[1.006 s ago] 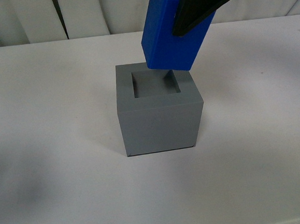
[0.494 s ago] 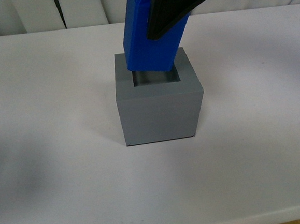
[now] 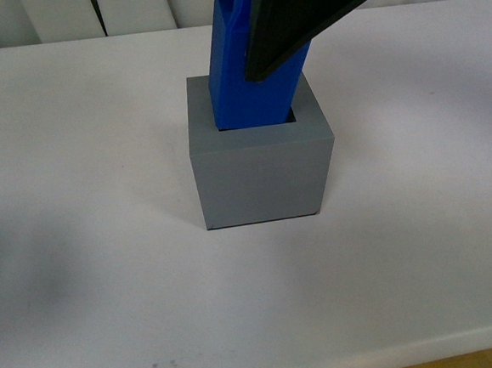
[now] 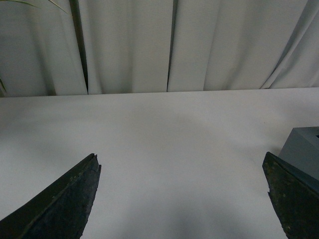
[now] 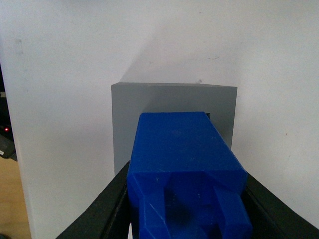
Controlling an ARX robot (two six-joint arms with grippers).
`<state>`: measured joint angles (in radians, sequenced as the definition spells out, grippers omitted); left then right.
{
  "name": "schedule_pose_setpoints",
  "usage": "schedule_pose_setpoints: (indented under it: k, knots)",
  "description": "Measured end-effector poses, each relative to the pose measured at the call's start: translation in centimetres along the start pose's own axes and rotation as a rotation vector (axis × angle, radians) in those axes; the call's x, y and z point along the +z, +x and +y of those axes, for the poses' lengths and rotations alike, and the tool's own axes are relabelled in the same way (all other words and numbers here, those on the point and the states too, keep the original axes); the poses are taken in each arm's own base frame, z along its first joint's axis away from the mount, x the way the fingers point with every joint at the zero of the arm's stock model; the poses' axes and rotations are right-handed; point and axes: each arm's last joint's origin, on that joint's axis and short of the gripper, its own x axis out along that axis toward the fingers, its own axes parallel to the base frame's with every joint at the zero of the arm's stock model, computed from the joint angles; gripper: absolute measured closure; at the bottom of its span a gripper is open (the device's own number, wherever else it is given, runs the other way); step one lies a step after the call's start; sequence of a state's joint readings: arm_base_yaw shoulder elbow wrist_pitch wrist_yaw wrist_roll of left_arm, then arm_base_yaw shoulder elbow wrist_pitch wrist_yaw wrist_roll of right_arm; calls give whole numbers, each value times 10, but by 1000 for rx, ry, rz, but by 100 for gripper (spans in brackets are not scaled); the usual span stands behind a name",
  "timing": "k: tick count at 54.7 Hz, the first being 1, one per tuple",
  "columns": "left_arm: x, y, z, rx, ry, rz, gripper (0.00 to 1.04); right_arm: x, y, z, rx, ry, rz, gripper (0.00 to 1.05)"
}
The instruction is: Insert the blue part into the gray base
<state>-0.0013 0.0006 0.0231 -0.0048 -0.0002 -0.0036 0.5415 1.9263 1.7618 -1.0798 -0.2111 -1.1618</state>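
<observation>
One gripper does the work: the right gripper point(image 5: 185, 178) clamps the blue part point(image 3: 237, 74) near upright so its foot slots squarely into the gray base point(image 3: 263, 178), while the left gripper point(image 4: 180, 159) hangs agape, empty, nearby.

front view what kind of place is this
Probably a lab or robot test bench: a plain white table, pale curtains behind it, and a gray base with a blue part set in its top.

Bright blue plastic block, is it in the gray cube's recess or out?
Partly in: the blue block has its lower end inside the square recess of the matte gray plastic cube; most stands above the rim.
</observation>
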Motion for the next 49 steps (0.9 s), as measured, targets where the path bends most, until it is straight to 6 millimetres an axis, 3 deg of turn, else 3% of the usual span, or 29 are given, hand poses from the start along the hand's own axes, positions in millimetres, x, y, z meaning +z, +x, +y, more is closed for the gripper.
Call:
schedule_pose_setpoints:
  k: [32, 42, 49]
  knots:
    - [0, 0, 0, 0, 0, 0, 6, -11, 7, 4, 25, 14, 17, 57]
    - [0, 0, 0, 0, 0, 0, 6, -10, 4, 2, 25, 40, -25, 23]
    - [0, 0, 0, 0, 0, 0, 6, -12, -6, -3, 13, 69, -80, 5]
